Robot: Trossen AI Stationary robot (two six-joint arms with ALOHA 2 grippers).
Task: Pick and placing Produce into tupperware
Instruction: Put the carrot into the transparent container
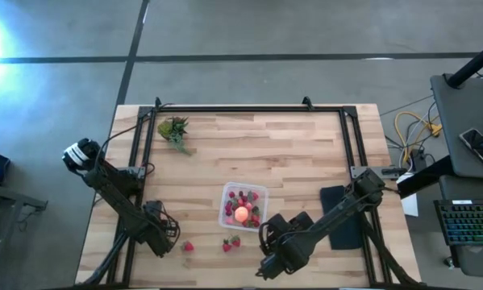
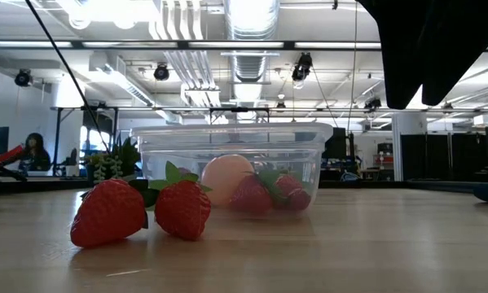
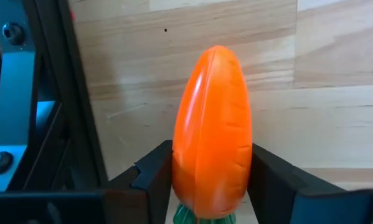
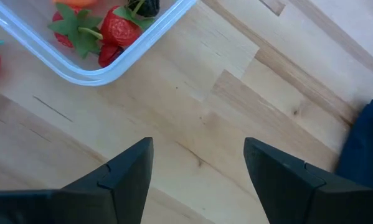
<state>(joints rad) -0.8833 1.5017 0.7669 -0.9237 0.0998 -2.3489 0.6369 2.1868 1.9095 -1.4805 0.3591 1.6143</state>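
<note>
From above, you see a pale wooden table [image 1: 249, 153] on a grey concrete floor, with the clear container [image 1: 243, 206] near its middle, holding strawberries and a round orange-pink fruit [image 1: 242, 213]. Two loose strawberries [image 1: 231, 243] lie at the container's 6 o'clock and a third [image 1: 188, 246] at its 8 o'clock. A green leafy clump [image 1: 174, 130] sits at 10 o'clock, a black pad [image 1: 340, 216] at 3 o'clock.

At table height, you look past the berry pair [image 2: 142, 213] into a hall with ceiling ducts and a seated person [image 2: 33, 152].

Your left gripper [image 3: 205, 186] is clamped on an orange carrot [image 3: 212, 130] over bare planks.

Your right gripper [image 4: 198, 165] hangs with its fingers spread, empty, beside the container's corner.
</note>
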